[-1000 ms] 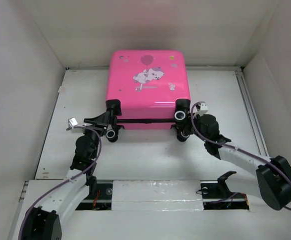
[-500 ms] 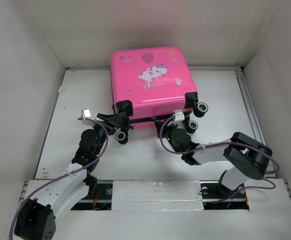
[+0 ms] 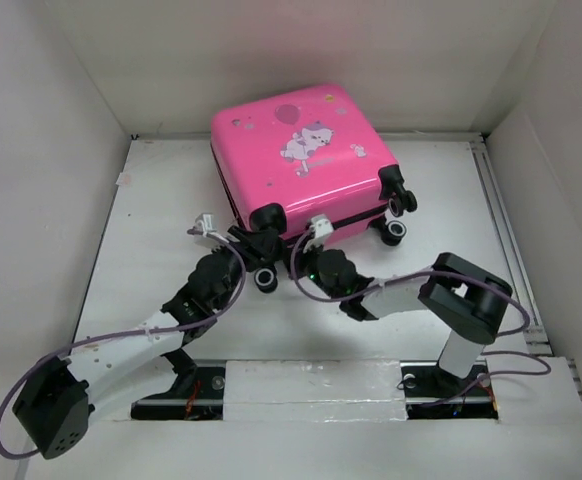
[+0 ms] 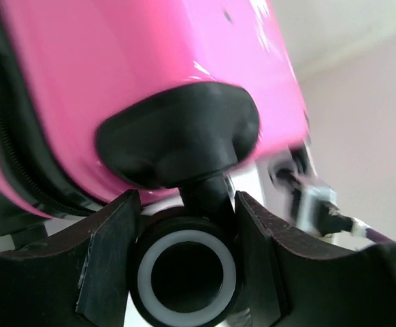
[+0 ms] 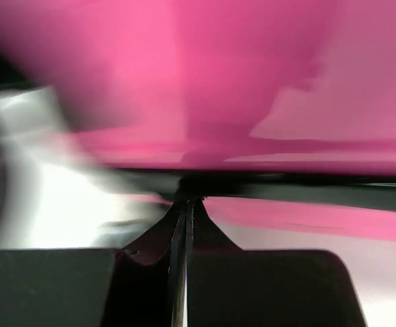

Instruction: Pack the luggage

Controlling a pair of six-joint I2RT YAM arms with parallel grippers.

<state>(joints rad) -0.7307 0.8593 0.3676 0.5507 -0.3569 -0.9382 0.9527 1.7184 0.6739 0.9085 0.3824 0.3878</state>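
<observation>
On your left, the left arm reaches from the near-left corner across the white table toward the middle. Its left gripper stands about half open, with its two dark fingers set on either side of a black caster wheel with a pale ring. In the left wrist view the fingers look pressed against that wheel's sides, so you have hold of it. The wheel hangs from a rounded black housing on the corner of the luggage.

In the middle sits the luggage, a small glossy hot-pink hard-shell suitcase with a cartoon animal and balloon print. It lies flat and closed on the far half of the table with the printed face up. It is turned askew, with its wheeled end toward the arms and its far edge near the back wall.

Just right of the gripped wheel, the right gripper is fully closed, its fingers pressed flat together. Their tips are at the black zipper seam along the luggage's near edge. That view is blurred, so you cannot tell whether anything is pinched between them.

Further right, two more black wheels stick out from the luggage's right corner.
</observation>
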